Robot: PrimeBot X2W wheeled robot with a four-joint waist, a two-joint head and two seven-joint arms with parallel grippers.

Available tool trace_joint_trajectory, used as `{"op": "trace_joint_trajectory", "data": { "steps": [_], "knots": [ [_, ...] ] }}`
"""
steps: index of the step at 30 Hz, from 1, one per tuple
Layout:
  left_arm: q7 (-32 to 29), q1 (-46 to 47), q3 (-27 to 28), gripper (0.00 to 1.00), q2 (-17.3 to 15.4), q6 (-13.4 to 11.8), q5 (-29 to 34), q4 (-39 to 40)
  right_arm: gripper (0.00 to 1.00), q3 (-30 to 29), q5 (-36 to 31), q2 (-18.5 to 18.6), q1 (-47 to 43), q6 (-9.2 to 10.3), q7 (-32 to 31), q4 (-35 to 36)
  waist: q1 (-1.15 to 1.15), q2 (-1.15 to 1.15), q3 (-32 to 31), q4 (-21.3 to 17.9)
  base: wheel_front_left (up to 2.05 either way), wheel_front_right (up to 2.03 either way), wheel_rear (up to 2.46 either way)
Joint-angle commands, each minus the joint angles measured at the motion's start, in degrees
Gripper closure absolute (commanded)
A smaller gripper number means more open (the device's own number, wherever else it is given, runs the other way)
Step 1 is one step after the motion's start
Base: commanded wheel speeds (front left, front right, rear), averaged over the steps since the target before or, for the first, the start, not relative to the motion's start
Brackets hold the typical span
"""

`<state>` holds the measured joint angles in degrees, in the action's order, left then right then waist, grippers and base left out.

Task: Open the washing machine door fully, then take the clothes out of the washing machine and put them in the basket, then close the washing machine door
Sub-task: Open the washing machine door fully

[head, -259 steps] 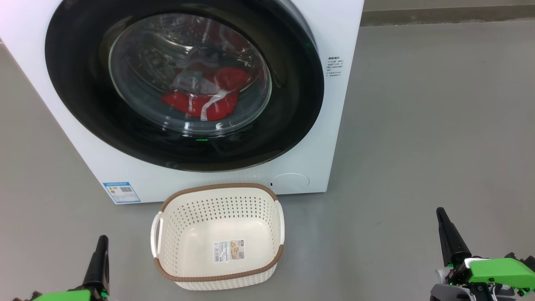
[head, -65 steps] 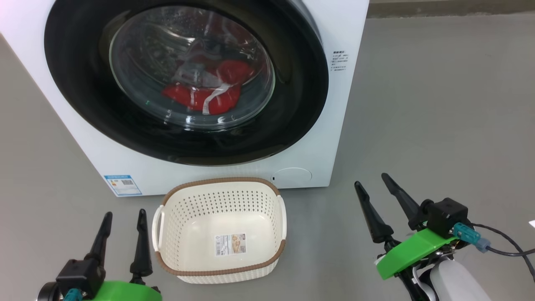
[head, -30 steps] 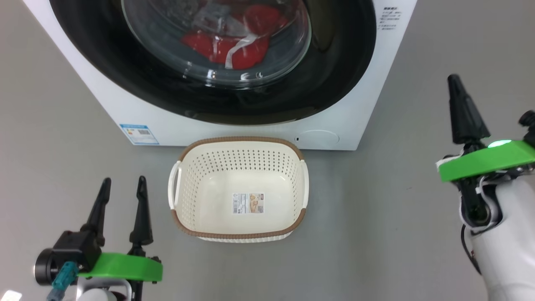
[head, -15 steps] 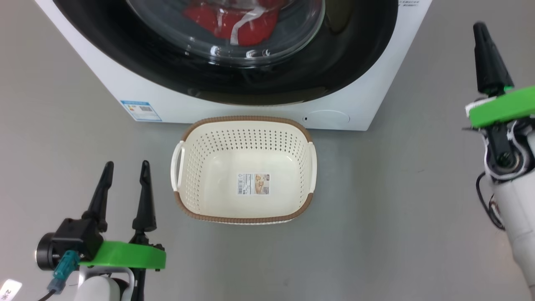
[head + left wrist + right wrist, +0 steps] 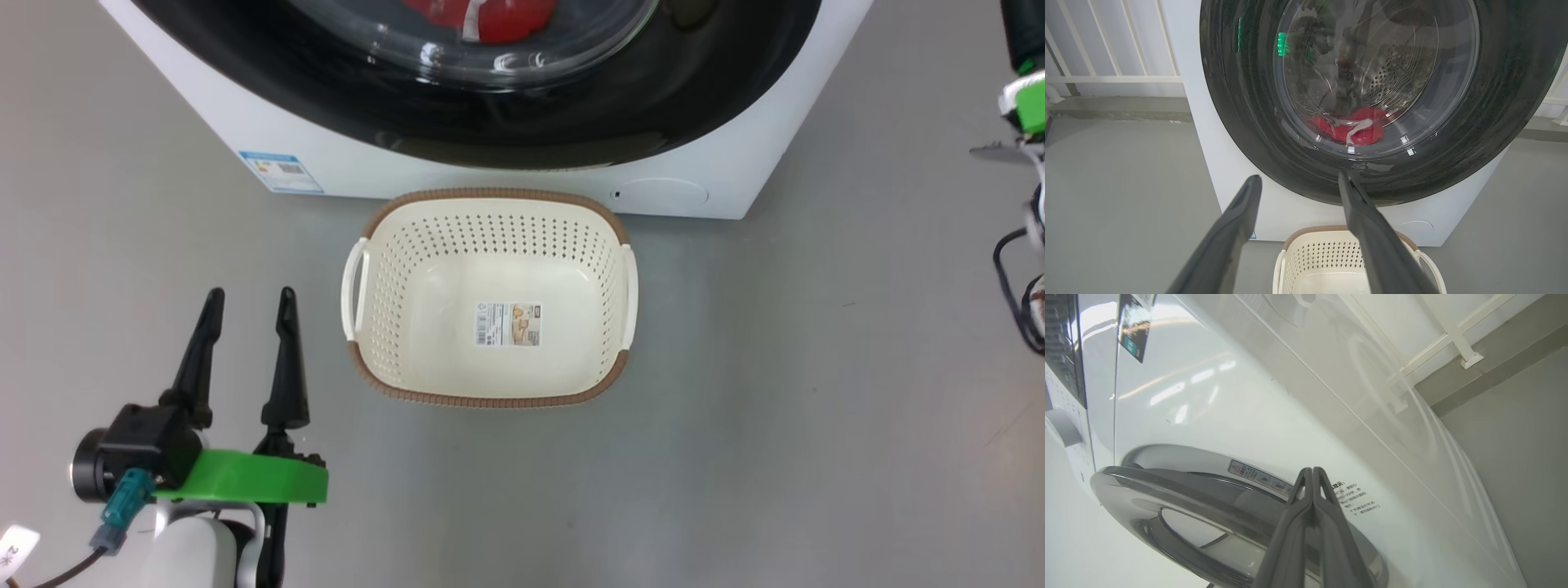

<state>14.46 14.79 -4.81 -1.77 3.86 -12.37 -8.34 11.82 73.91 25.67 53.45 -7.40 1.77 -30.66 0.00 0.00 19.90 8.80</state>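
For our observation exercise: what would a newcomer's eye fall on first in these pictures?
A big black-rimmed door stands out, red clothes behind its glass. An empty cream basket sits on the floor just before the washer. The shut right gripper points at the door's rim.

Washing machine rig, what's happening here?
The washing machine door is shut, with the red clothes inside. The right gripper, fingers pressed together, is up by the door's edge, seemingly about to open it; contact can't be judged. The left gripper hangs open beside the empty basket, which sits on the floor in front of the washing machine.
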Motion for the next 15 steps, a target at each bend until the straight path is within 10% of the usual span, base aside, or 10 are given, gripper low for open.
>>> {"op": "trace_joint_trajectory", "data": {
  "steps": [1,15],
  "knots": [
    [0.54,1.5,1.6,0.0,-1.11,0.16,-0.38,1.51,1.0,0.97,1.51,0.71,1.68,-0.09,-1.44,0.68,0.0,0.0,0.98,0.63,0.0,0.0,0.0],
    [0.54,2.73,0.37,0.0,-1.1,-0.26,-1.79,1.25,1.0,3.31,12.22,2.59,9.16,-0.09,-16.51,-1.96,0.0,0.0,4.27,2.9,0.0,0.0,0.0]
  ]
}}
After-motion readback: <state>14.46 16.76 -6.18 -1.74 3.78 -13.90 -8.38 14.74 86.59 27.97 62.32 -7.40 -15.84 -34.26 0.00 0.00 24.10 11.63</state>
